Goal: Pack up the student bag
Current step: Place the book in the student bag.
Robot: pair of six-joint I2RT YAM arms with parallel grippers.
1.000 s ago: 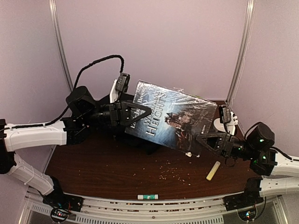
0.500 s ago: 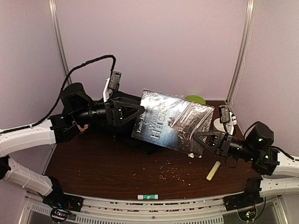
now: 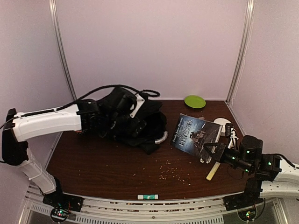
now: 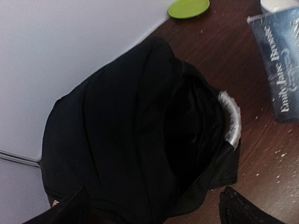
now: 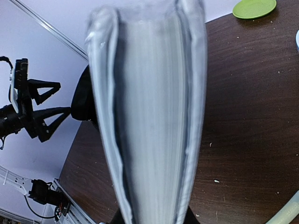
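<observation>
Right gripper (image 3: 209,153) is clamped on the near edge of the book (image 3: 196,135), with the rest sticking out unsupported. Left gripper (image 4: 154,191) hangs spread wide over the student bag (image 3: 145,119), which slumps at the back left of the bench (image 3: 117,172), mouth gaping. My worry is that the glossy wrap slips in that edge-only hold, or that the unheld, floppy mouth folds shut as I push the book in.
</observation>
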